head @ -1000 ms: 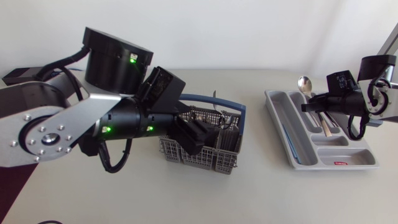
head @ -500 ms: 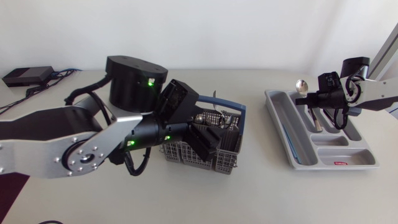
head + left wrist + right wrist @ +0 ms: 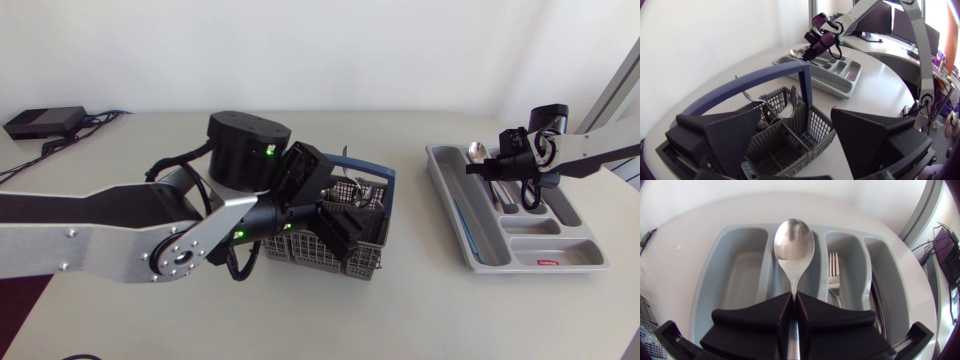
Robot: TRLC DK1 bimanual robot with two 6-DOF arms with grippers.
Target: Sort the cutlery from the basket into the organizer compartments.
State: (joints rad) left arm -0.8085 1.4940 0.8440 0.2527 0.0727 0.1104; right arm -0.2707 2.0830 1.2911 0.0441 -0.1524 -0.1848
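One spoon (image 3: 794,250) sits clamped by its handle in my right gripper (image 3: 792,305) over the organizer (image 3: 740,280), so I should line it along a single long compartment beside the one holding the fork (image 3: 833,272) before releasing; my left gripper (image 3: 797,140) gapes over the basket (image 3: 816,125).

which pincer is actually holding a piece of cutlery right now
The right pincer: it is shut on a spoon over the organizer. The left pincer stands open at the basket, gripping nothing.
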